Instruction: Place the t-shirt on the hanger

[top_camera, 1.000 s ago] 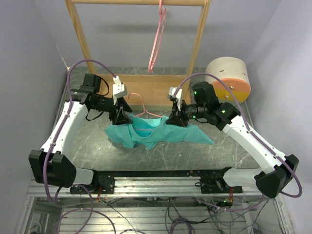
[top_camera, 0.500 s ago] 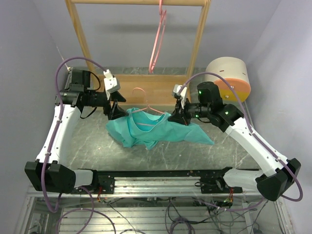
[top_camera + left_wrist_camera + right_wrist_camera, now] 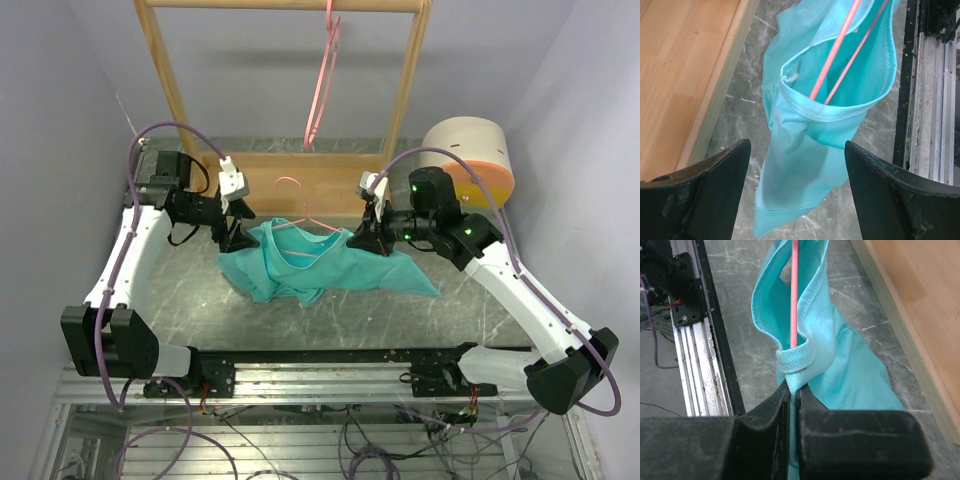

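The left claw (image 3: 797,150) has its fingers wide apart. The left end of the shirt (image 3: 310,265) hangs in the gap between them, and I cannot tell if the cloth touches either finger. Close behind this claw is the front edge of the wooden base of the rack (image 3: 330,180), so there is little room on that side.

The shirt is at the middle of the table (image 3: 190,300). Its top is lifted and its lower part lies in folds on the surface. The hanger (image 3: 835,50) has its two wires inside the neck opening, and its hook rises out toward the rack. Higher up, a second hanger (image 3: 320,90) hangs from the top bar of the rack.

The right claw (image 3: 794,390) is pressed together on a fold of the shirt's edge, where the hanger wire goes into the fold. The base edge is near here too.

A round drum (image 3: 468,160), beige and orange, stands in the back right corner, close behind the right arm. In front of the shirt the table goes on bare to the black rail (image 3: 330,358).
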Robot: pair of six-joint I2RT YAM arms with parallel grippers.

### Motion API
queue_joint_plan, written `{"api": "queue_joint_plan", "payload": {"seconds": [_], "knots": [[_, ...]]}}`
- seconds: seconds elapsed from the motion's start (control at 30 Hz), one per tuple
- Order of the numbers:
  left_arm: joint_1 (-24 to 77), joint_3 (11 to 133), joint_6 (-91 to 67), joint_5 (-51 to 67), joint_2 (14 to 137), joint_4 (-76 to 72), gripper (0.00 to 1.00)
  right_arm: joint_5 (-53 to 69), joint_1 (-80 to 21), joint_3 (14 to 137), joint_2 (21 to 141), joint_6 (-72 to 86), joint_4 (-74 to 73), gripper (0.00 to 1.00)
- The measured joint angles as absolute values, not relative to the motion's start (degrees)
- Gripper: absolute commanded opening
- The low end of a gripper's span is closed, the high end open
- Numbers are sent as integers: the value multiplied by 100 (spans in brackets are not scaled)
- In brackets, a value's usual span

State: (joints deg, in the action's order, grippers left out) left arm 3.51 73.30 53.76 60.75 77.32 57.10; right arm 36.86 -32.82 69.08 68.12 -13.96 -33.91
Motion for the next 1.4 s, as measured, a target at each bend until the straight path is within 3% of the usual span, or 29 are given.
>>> {"api": "queue_joint_plan", "payload": {"seconds": [0.37,0.5,0.6,0.73,0.8,1.27,1.33,1.4], "knots": [[775,7266,4797,6045,7898,4742,85,3924,-3249,6908,6670,-1304,-3385,0],[919,7266,4709,6047,7898,4646,80,3988,-3245,6908,6593,-1253,-3365,0],[950,7266,4713,6064,7898,4652,65,4036,-3234,6908,6539,-1223,-3334,0],[961,7266,4657,6154,7891,4663,25,4119,-3208,6908,6523,-1179,-3247,0],[974,7266,4571,6215,7885,4646,18,4163,-3197,6908,6530,-1168,-3236,0],[1378,7474,3859,6088,7758,4394,28,4080,-3048,6834,6547,-1120,-3229,0],[1503,7474,3741,6093,7741,4335,27,4117,-3055,6792,6563,-1116,-3205,0],[1623,7474,3675,6112,7736,4309,18,4176,-3072,6779,6604,-1118,-3173,0]]}}
